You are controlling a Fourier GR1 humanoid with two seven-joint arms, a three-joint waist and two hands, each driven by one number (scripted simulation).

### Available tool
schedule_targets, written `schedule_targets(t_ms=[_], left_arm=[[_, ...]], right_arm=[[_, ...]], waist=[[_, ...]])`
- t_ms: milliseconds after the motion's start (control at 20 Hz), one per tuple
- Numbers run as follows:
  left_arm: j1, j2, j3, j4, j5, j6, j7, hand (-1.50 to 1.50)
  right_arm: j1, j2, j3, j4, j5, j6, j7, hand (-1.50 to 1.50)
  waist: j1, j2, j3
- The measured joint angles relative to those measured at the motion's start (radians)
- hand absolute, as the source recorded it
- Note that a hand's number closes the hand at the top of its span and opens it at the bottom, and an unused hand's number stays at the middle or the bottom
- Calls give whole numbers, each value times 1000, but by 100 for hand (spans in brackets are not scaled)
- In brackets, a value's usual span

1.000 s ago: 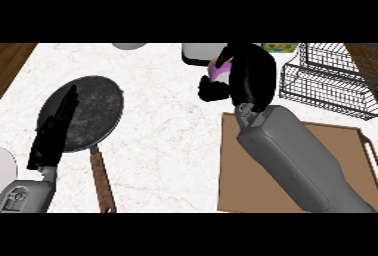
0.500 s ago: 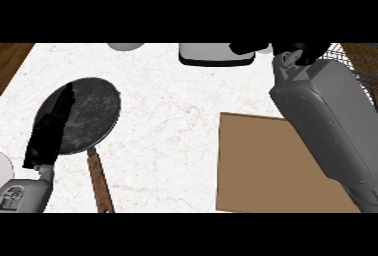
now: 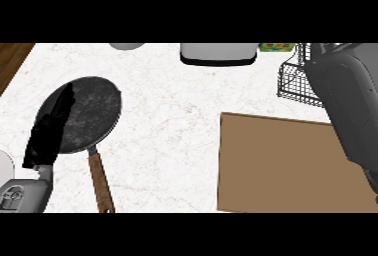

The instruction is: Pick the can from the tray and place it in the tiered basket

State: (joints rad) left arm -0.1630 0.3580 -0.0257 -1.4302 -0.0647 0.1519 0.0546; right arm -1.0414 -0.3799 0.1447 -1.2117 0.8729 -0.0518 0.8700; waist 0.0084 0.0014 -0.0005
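head view: the right forearm (image 3: 347, 105) now runs up the right edge, lying across the tiered basket (image 3: 295, 82) and the far right of the tray (image 3: 280, 165). a second ago it stood mid-counter with the right hand clasped on the can; since then it has swung right and away toward the basket. the right hand is now out past the upper edge, so i cannot tell whether it clasps, has released, or hangs slack. the can shows nowhere: not on the visible brown board of the tray, not on the white marbled counter (image 3: 177, 110), not in the part of the basket's dark wire that shows. judgement: the can is probably with the hand at or over the basket, carry nearly done, placing step at hand, release unconfirmed. of its look nothing can be said now; earlier only a pink-purple sliver showed between the fingers. the left hand (image 3: 50, 127) rests released, fingers straight, over the dark pan (image 3: 92, 107) at left.
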Motion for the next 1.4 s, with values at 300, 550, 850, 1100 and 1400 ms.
schedule_targets(t_ms=[300,550,850,1100,1400], left_arm=[[1,-1,6,-9,-7,-8,5,0],[19,-12,0,-40,-21,-6,16,0],[5,-20,17,-38,-29,-15,26,0],[-8,-24,35,-13,-32,-26,12,0],[15,-41,26,-56,-51,-23,33,0]], right_arm=[[-3,-88,19,139,105,19,-62,150],[-7,-171,-1,265,165,3,-140,150],[18,-229,-62,348,148,-4,-296,150],[33,-245,-128,432,100,-17,-424,150],[52,-231,-207,536,32,-19,-519,150]], waist=[[4,2,0],[6,2,0],[2,1,0],[2,2,1],[6,2,1]])
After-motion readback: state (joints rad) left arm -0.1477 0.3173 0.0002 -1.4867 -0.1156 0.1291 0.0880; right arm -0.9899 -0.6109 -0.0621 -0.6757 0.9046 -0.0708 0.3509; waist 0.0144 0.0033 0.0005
